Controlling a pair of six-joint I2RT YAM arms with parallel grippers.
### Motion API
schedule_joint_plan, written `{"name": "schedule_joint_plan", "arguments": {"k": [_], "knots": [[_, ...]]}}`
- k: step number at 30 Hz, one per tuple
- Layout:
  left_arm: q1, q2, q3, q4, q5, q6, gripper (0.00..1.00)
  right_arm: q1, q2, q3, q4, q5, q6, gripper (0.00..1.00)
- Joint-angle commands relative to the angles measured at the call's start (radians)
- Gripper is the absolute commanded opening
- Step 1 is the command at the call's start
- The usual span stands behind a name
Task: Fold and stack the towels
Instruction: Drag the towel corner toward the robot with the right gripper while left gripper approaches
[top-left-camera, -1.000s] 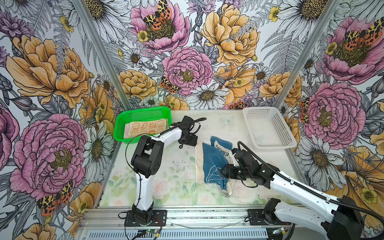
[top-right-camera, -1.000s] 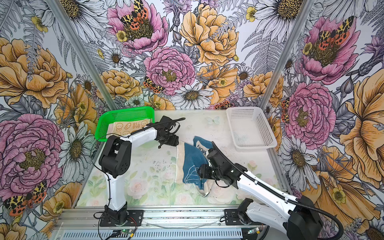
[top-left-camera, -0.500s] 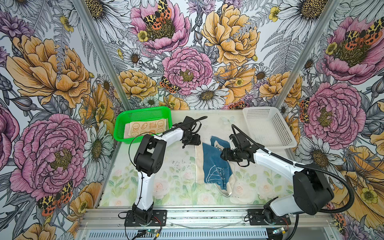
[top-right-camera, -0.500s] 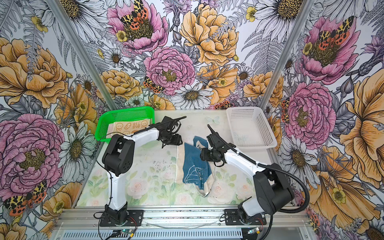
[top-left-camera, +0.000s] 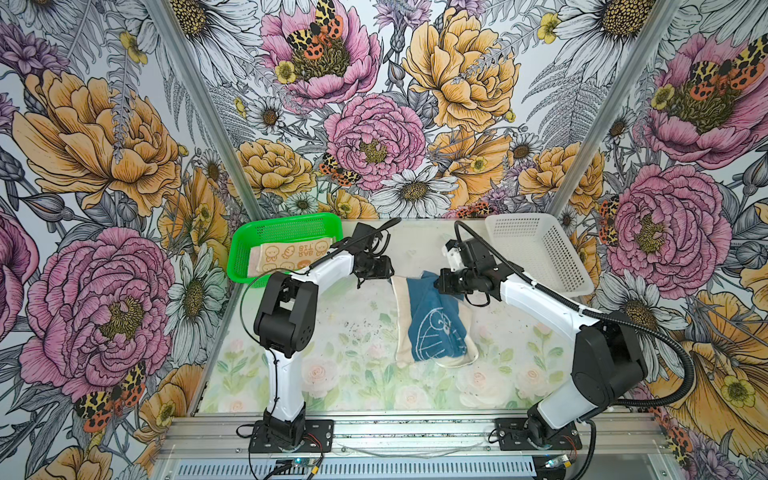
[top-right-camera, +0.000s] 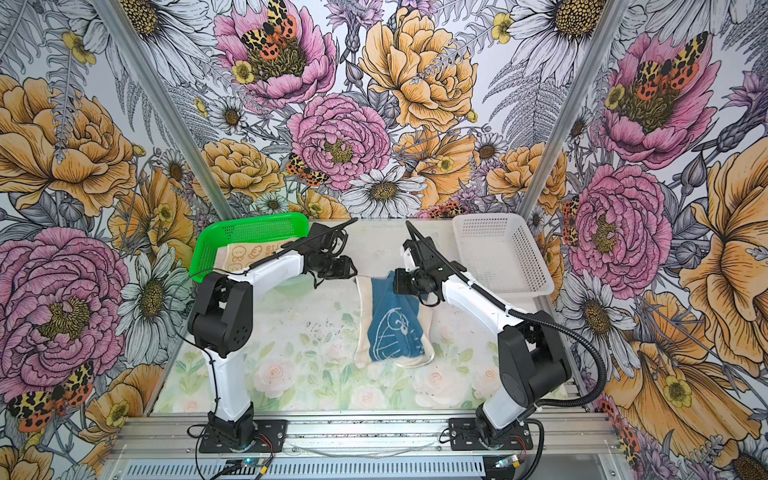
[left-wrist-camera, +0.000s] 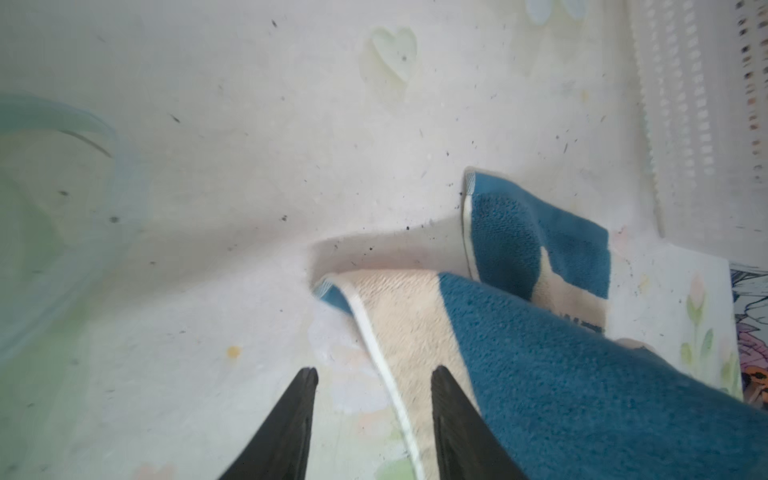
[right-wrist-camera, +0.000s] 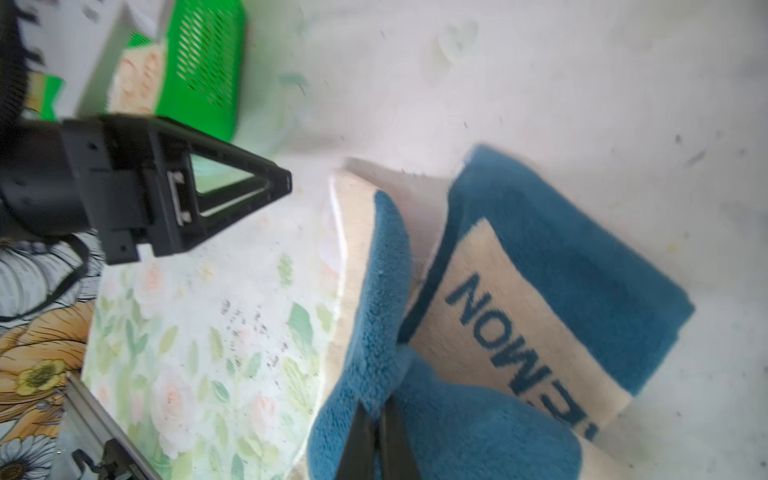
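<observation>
**A:** Where's the blue towel (top-left-camera: 436, 324)?

**B:** Rumpled on the bench (top-left-camera: 353, 332), around the middle and a little to the right. My right pincer (right-wrist-camera: 376, 415) is clamped tight on a fold at the towel's far edge.

**A:** And your left?

**B:** My left pincer (left-wrist-camera: 374, 374) stands partly open at the towel's far left corner, astride the pale hem and gripping nothing.

**A:** The orange towel (top-left-camera: 291, 253)?

**B:** It's lying flat in the green basket (top-left-camera: 282, 226), far left. The white basket (top-left-camera: 536, 249) sits far right.
</observation>
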Motion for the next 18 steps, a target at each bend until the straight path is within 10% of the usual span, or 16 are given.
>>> {"name": "schedule_joint_plan", "arguments": {"k": [1,18], "knots": [[0.056,-0.109,-0.033,0.086,0.020,-0.021,0.50,0.013,-0.037,0.122,-0.023,-0.044,-0.065,0.00],[0.085,-0.154,-0.024,0.011,0.088,0.005,0.54,0.543,-0.333,-0.670,0.191,0.176,0.270,0.00]]}}
